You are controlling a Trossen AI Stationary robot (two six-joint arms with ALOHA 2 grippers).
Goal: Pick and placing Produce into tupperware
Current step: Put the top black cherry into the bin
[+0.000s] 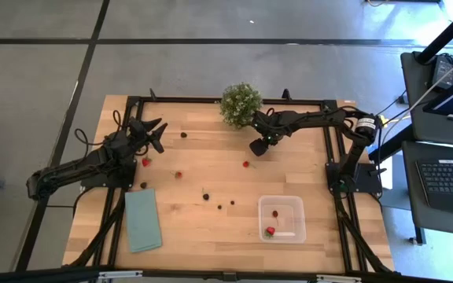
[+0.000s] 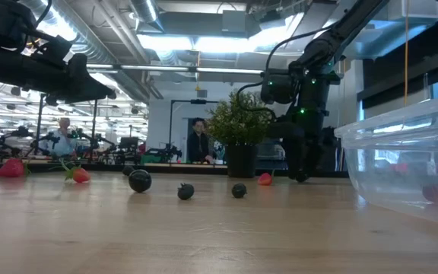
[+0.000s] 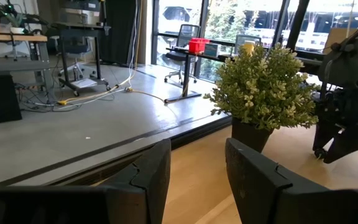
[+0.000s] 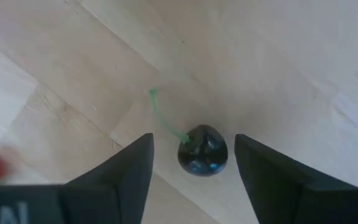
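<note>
text: nothing readable is showing — no labels, brands, numbers or signs | one pale, cut-off mark on a finger in the right wrist view — too partial to read

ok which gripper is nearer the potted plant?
Right. Right gripper sits just beside the potted plant, over a dark berry; left gripper hovers across the table.

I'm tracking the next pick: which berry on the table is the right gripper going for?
The dark purple-black berry with a thin green stem, lying on the wood between the right gripper's open fingers, near the potted plant; all the others lie farther off.
</note>
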